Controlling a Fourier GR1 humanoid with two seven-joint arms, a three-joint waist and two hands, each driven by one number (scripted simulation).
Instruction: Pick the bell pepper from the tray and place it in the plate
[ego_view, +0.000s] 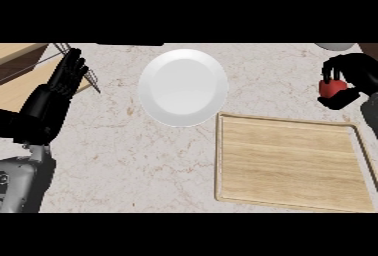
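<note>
I count one pepper (331, 88), red, at view's upper right, enclosed by right hand (356, 69); fingers and thumb curled round it, pinching. Pepper sits past tray's far right corner, off tray, well apart from plate. One tray (291, 170), wooden, lower right on counter (125, 160). One plate (183, 87), white, round, just beyond tray's far left corner. Two hands in view. Left hand (52, 100) rests at left edge, fingers straight, pointing up, holding nothing.

The right robot hand (353, 80) curls around a red bell pepper (331, 88) above the wooden tray (291, 165); the white plate (183, 87) sits left on the surface (133, 165).
</note>
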